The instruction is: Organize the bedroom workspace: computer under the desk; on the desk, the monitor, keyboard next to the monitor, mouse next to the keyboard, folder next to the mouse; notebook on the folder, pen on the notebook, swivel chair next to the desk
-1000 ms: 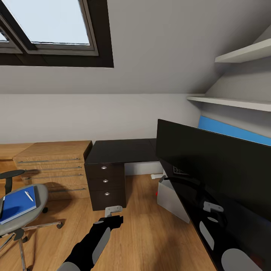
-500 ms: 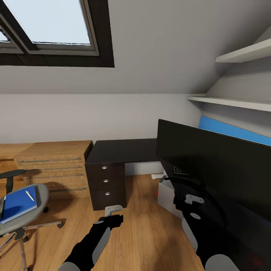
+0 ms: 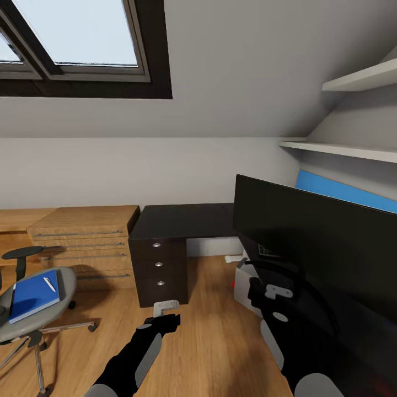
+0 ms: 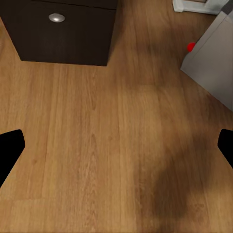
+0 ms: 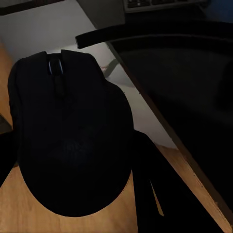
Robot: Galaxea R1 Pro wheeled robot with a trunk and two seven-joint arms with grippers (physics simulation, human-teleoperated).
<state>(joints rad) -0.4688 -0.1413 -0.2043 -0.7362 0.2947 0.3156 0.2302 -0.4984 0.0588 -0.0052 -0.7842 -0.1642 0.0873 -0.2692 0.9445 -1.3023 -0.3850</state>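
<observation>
My right gripper [image 3: 268, 290] is shut on the black mouse [image 5: 73, 131], at the desk's near edge by the monitor's ring foot [image 3: 292, 270]. The wide black monitor [image 3: 314, 234] stands on the black desk [image 3: 184, 219]. The keyboard [image 3: 266, 251] lies behind the foot, and its keys [image 5: 155, 4] show past the mouse. The grey computer [image 3: 246, 288] sits on the floor under the desk. The swivel chair [image 3: 60, 286] at far left carries the blue folder [image 3: 34, 296] with the pen [image 3: 49, 284] on it. I cannot make out the notebook. My left gripper [image 3: 165, 312] hangs open over the floor [image 4: 116, 150].
The desk's drawer unit [image 3: 160, 270] stands ahead of the left gripper. A light wooden bench [image 3: 82, 237] runs along the wall behind the chair. White shelves [image 3: 342, 149] and a blue panel [image 3: 344, 193] sit on the right wall. Wooden floor [image 3: 215, 331] lies between the arms.
The right arm has moved left to the desk's near edge. The whole picture has shifted slightly, so the camera turned a little left. The left arm stayed put.
</observation>
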